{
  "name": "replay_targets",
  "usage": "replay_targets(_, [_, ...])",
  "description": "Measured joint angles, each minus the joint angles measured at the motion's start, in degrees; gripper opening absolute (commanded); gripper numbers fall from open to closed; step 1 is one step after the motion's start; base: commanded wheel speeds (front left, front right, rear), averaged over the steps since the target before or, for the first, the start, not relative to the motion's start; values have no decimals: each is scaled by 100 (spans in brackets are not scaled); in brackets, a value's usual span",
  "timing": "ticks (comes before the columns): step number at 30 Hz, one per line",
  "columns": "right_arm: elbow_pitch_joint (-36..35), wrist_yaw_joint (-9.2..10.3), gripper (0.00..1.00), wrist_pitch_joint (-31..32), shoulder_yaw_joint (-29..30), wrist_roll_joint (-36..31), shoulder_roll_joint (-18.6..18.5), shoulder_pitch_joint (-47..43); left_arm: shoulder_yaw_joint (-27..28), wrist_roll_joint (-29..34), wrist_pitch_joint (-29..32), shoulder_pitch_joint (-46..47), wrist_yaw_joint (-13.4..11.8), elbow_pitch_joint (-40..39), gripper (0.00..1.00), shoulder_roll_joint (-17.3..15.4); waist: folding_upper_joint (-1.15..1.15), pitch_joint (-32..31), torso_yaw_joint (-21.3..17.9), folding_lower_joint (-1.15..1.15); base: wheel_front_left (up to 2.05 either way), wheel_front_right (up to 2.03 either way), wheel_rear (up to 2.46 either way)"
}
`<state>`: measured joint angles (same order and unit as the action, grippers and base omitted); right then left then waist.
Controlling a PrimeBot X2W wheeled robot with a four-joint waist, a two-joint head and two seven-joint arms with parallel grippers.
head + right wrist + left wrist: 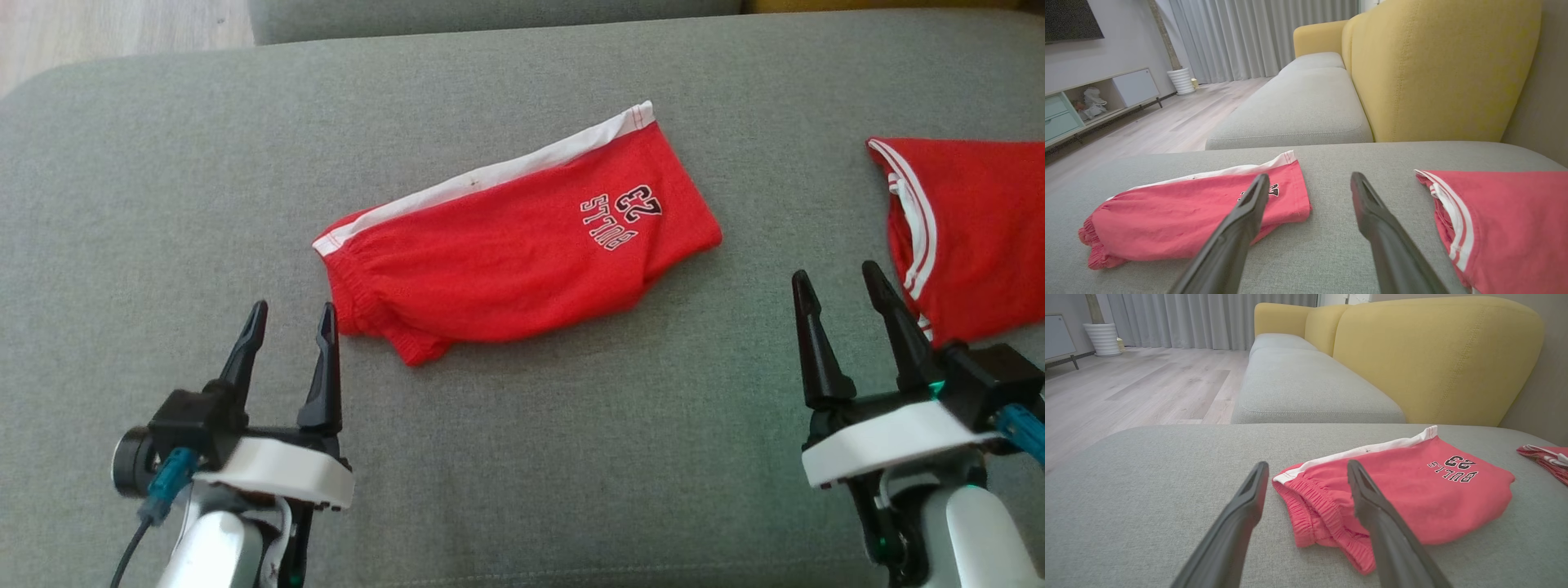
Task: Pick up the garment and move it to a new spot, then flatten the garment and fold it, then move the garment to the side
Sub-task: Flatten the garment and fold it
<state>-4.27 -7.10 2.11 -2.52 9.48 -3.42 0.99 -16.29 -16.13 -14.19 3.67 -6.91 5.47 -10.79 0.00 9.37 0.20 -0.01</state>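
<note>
The garment (522,237) is a pair of red shorts with a white side stripe and "BULLS 23" print, lying folded on the grey cushion (571,441). My left gripper (292,320) hovers open just left of the elastic waistband end (1327,514), touching nothing. My right gripper (841,282) stands open to the right of the shorts (1188,220), over bare cushion, with nothing between its fingers. In the left wrist view the left gripper (1306,469) frames the waistband corner.
A second red garment with white trim (963,237) lies at the right edge of the cushion, close to my right fingers (1506,220). A yellow sofa back (1433,355) and more grey seat cushions (1306,388) lie beyond. Wooden floor (1126,388) is off to the left.
</note>
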Motion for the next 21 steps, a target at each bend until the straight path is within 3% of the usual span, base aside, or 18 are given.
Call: replay_targets(21, [-168, 0, 100, 194, 62, -49, 55, -51, -65, -43, 5, 14, -40, -52, 100, -15, 0, 139, 66, 0, 0, 0, 0])
